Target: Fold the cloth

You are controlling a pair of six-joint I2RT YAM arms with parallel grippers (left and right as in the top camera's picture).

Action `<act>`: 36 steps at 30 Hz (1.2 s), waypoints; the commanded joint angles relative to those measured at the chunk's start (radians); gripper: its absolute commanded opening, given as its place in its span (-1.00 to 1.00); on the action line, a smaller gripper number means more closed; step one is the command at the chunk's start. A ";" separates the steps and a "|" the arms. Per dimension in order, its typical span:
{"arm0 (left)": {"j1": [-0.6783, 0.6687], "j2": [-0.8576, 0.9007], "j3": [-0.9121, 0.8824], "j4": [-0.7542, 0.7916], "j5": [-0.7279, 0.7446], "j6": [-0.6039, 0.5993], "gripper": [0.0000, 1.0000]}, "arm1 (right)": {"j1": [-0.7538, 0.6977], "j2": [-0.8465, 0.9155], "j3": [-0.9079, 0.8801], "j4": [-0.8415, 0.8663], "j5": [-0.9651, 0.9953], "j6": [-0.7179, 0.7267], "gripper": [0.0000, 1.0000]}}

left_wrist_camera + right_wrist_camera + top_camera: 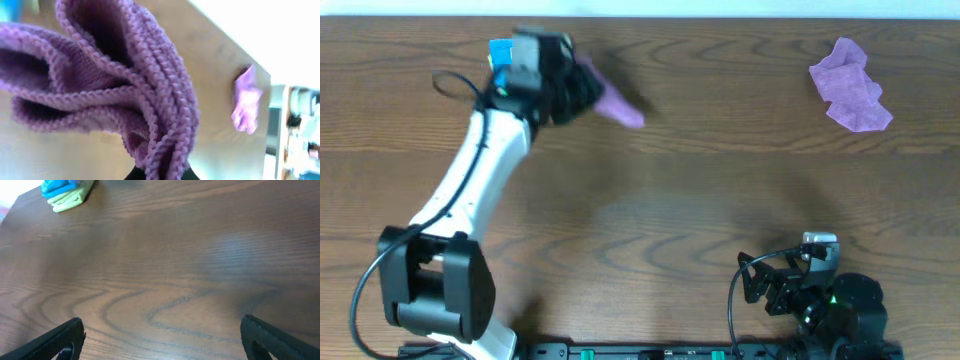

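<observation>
With the soft lilac-purple microfibre cloth [615,103] bunched in the clamped left end effector [578,92] near the far edge of the brown wooden table [650,200], bring it to the centre and spread it flat, with help from the idle, fingers-apart right end effector [165,340].

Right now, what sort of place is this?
Probably a robot test bench: a wood-grain table, the left gripper holding the cloth, the right gripper open, a second purple cloth lying apart.

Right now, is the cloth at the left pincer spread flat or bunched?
Bunched: the cloth shows deep gathered folds at the left pincer; overhead only a crumpled wad sticks out beside it.
</observation>
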 commanded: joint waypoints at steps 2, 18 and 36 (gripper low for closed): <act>0.066 0.097 0.187 -0.036 -0.047 0.055 -0.90 | -0.009 -0.007 -0.003 -0.001 0.006 0.007 0.98; 0.206 0.432 0.567 -0.040 0.080 0.055 -0.89 | -0.009 -0.007 -0.003 -0.001 0.006 0.007 0.99; 0.229 0.435 0.568 -0.040 0.076 0.112 -0.90 | -0.009 -0.007 -0.003 -0.001 0.006 0.007 0.99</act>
